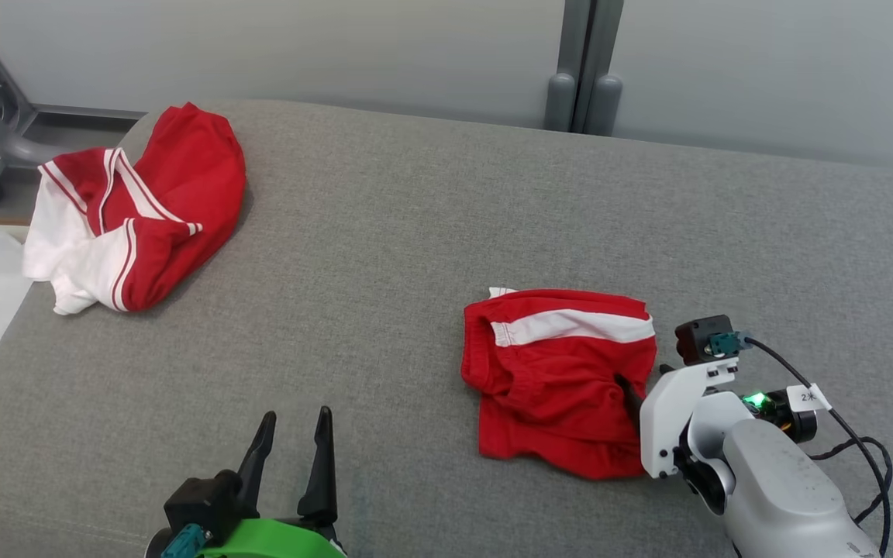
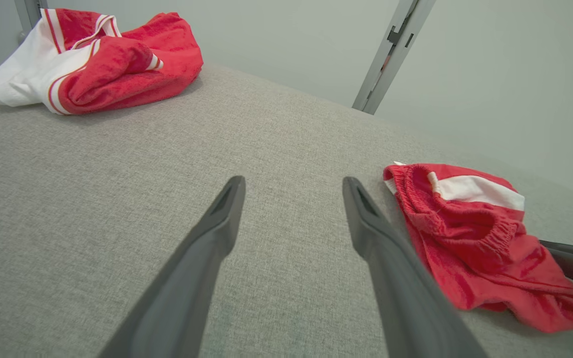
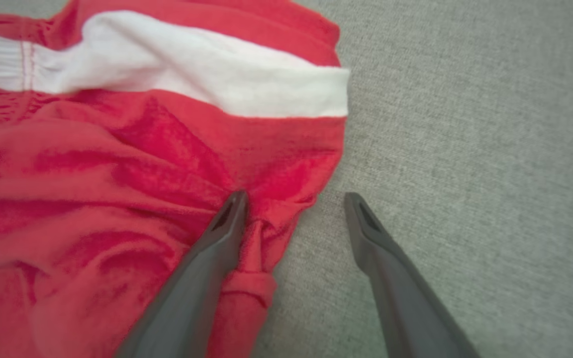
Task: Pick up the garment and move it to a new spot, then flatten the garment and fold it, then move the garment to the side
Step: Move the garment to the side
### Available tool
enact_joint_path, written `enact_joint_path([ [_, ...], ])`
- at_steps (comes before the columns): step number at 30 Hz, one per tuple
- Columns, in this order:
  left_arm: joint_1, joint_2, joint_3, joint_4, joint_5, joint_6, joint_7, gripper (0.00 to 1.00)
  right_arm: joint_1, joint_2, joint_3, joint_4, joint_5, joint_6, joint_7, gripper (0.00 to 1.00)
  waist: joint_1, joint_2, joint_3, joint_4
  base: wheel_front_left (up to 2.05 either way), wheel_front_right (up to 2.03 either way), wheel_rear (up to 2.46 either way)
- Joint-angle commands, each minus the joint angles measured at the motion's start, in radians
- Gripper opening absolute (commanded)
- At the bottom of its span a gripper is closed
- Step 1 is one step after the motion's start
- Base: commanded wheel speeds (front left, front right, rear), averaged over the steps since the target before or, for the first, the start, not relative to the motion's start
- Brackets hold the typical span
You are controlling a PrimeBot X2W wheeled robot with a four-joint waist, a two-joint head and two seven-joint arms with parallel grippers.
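Head view: the red shorts (image 1: 555, 380) lie bunched up on the right side of the grey cushion (image 1: 415, 232). The right gripper (image 1: 634, 394) is at their right edge. The left gripper (image 1: 297, 418) is low on the left, well apart from them. A red and white top (image 1: 144, 217) lies at the far left corner.

Left wrist view: the left fingers (image 2: 217, 223) are spread wide over bare cushion and hold nothing. The shorts lie off to the right.

Right wrist view: the right fingers are spread wide too. One finger (image 3: 217, 238) is over the shorts' edge and the other is over the cushion. They squeeze nothing.
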Motion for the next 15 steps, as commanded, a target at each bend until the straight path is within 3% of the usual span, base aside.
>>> enact_joint_path([
  [1,-0.012,0.002,0.001,-0.002,-0.003,0.007,0.0,1.0,-0.007,-0.003,0.013,0.014,0.014,-0.001,0.007,1.0,0.0,0.0,0.012,0.01,0.0,0.0,0.0],
  [2,-0.013,0.002,0.0,-0.003,-0.004,0.008,0.0,1.0,-0.007,-0.003,0.02,0.019,0.019,-0.001,0.006,1.0,0.0,0.0,0.013,0.008,0.0,0.0,0.0],
  [3,-0.015,0.002,-0.002,-0.004,-0.004,0.007,0.0,1.0,-0.01,-0.002,0.031,0.022,0.025,0.0,0.004,0.53,0.0,0.0,0.015,0.006,0.0,0.0,0.0],
  [4,-0.017,0.002,-0.003,-0.004,-0.005,0.007,0.0,1.0,-0.013,-0.001,0.041,0.024,0.029,0.0,0.0,0.4,0.0,0.0,0.017,0.002,0.0,0.0,0.0],
  [5,-0.02,0.002,-0.006,-0.006,-0.006,0.006,0.0,1.0,-0.016,-0.001,0.05,0.026,0.035,0.0,-0.003,0.13,0.0,0.0,0.018,-0.002,0.0,0.0,0.0],
  [6,-0.023,0.003,-0.008,-0.009,-0.006,0.004,0.0,1.0,-0.019,-0.001,0.059,0.028,0.039,0.0,-0.007,0.0,0.0,0.0,0.02,-0.008,0.0,0.0,0.0],
  [15,-0.054,0.002,-0.017,-0.047,0.01,-0.001,0.0,1.0,-0.101,-0.01,0.014,0.071,0.004,-0.001,-0.09,0.0,0.0,0.0,0.052,-0.126,0.0,0.0,0.0],
])
